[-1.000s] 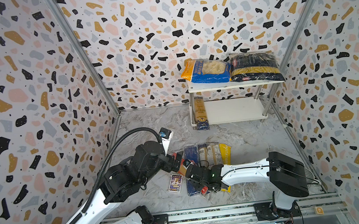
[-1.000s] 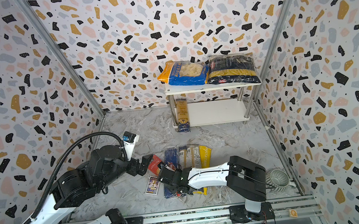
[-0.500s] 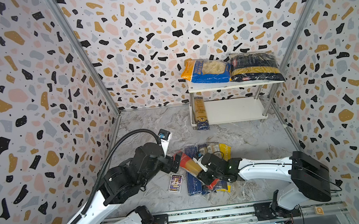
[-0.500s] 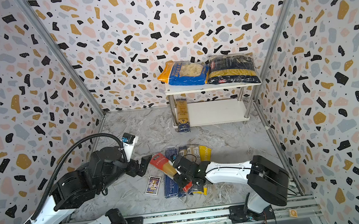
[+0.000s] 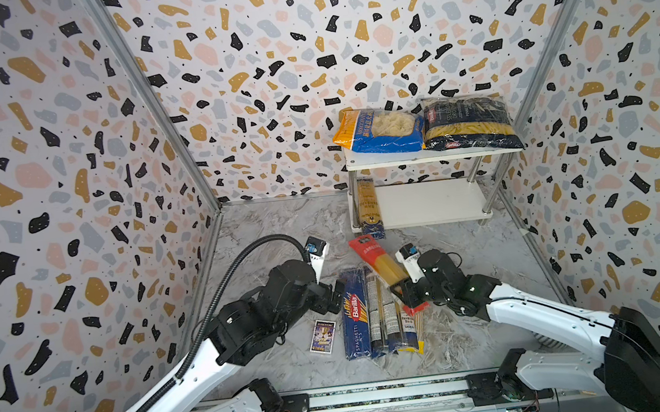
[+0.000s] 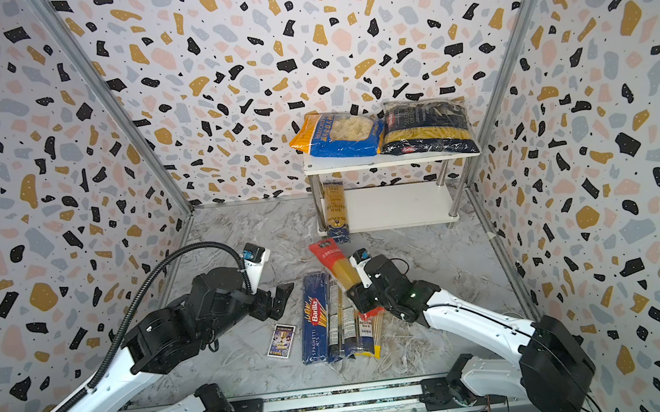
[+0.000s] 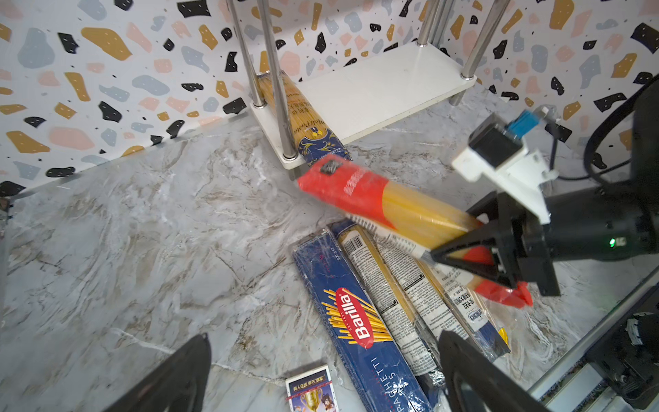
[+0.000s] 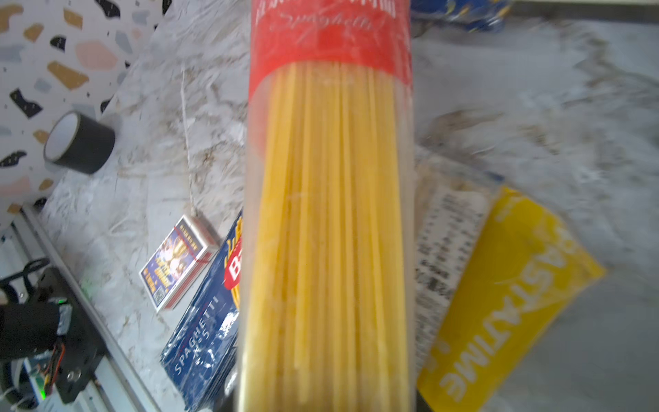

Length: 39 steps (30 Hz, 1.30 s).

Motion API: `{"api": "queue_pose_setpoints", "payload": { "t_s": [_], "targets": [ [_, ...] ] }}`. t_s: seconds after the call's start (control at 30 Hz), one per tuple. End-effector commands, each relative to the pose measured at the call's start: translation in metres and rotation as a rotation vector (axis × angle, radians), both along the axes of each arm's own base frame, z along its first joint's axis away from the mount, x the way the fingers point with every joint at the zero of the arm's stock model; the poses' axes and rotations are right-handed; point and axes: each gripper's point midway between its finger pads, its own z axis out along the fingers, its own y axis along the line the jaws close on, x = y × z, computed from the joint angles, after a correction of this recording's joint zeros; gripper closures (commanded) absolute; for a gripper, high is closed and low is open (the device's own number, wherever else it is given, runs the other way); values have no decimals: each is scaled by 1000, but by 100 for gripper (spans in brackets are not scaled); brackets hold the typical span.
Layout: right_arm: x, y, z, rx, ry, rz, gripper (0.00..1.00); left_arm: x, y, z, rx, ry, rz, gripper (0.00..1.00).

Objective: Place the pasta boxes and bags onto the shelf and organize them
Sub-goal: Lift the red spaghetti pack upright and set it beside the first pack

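- Right now the right hand (image 5: pixel 404 293) is clenched on a red-ended spaghetti pack (image 5: pixel 380 262), gripping it close to its near end. The pack slants far-left, with its far tip close to the shelf's near left corner, and it crosses over the packs on the desk (image 5: pixel 272 230).
- Left hand (image 5: pixel 331 296) is released, jaws wide apart with nothing between them, just left of the Barilla box (image 5: pixel 354 315).
- Shelf (image 5: pixel 432 157) stands far right against the back wall.
- Top board: blue-orange bag (image 5: pixel 379 131) on the left and navy bag (image 5: pixel 468 125) on the right, side by side and touching.
- Lower board: one gold spaghetti pack (image 5: pixel 369 207) along its left edge, with its near end sticking out past the board.
- Desk, near centre: Barilla box and several clear packs (image 5: pixel 386 318) to its right, lying side by side, lengthwise near to far.
- Picture card (image 5: pixel 323 336) lies just left of the box.
- Tape roll (image 8: pixel 80 142) is clear only in the right wrist view, beside a wall.
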Motion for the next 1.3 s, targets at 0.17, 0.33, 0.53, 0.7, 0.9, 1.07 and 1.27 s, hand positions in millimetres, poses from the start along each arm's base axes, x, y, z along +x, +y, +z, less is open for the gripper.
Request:
{"api": "queue_pose_setpoints", "payload": {
  "t_s": [0.17,0.33,0.53,0.7,0.9,1.07,1.27],
  "targets": [
    [52,-50,58,116,-151,-215,67,13,-47,7,-98,2,-90,1],
    [77,-75,63,153,-164,-299,67,19,-71,-1,-108,29,-141,1],
    [115,-91,73,174,-186,-369,67,27,-96,-4,-106,41,-194,1],
    [156,-92,80,184,-196,-400,67,33,-107,0,-95,30,-221,1],
    [205,-88,98,189,-238,-425,67,35,-110,-3,-82,23,-230,0],
    [242,-79,96,210,-244,-443,67,34,-107,-9,-72,22,-227,0],
    [284,-59,71,289,-196,-445,67,32,-100,-13,-56,11,-222,0]
  ]
}}
